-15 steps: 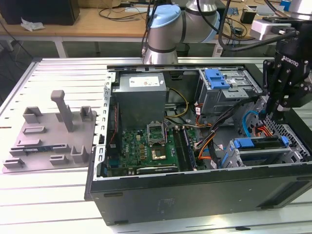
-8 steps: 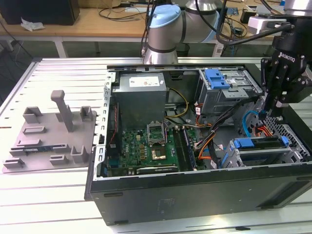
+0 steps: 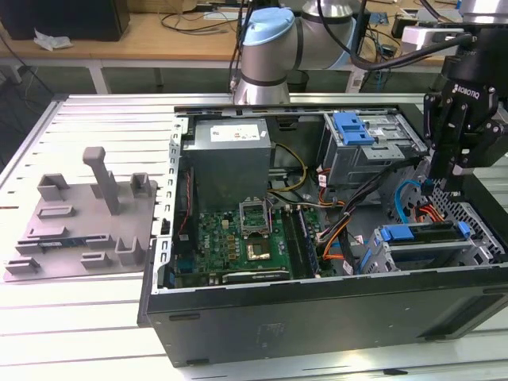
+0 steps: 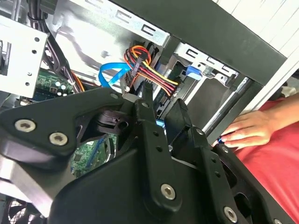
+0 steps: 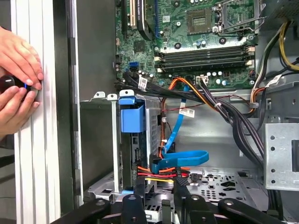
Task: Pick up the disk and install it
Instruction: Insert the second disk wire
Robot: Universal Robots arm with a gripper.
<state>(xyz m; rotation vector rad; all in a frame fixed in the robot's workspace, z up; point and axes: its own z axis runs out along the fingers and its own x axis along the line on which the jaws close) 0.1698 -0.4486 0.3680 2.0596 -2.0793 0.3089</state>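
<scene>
The disk (image 3: pixel 414 232) stands on edge in the metal drive cage (image 3: pixel 476 252) at the exterior view's right end of the open computer case, its blue bracket on top. In the first wrist view the disk's blue bracket (image 5: pixel 132 115) sits between the cage's walls. My gripper (image 3: pixel 454 189) hangs a little above and beyond the cage, near the case's end wall. Its black fingers (image 5: pixel 134 201) stand a small way apart with nothing between them. In the second wrist view my gripper (image 4: pixel 162 112) points at the coloured power cables (image 4: pixel 149 74).
A blue data cable (image 5: pixel 184 156) and orange-yellow wires (image 5: pixel 161 171) lie just below the gripper. A second cage with a blue latch (image 3: pixel 352 127), the grey power supply (image 3: pixel 230 163) and the motherboard (image 3: pixel 238 238) fill the case. A person's hands (image 5: pixel 18 79) rest outside the case. A grey fixture (image 3: pixel 87 214) sits at the exterior view's left.
</scene>
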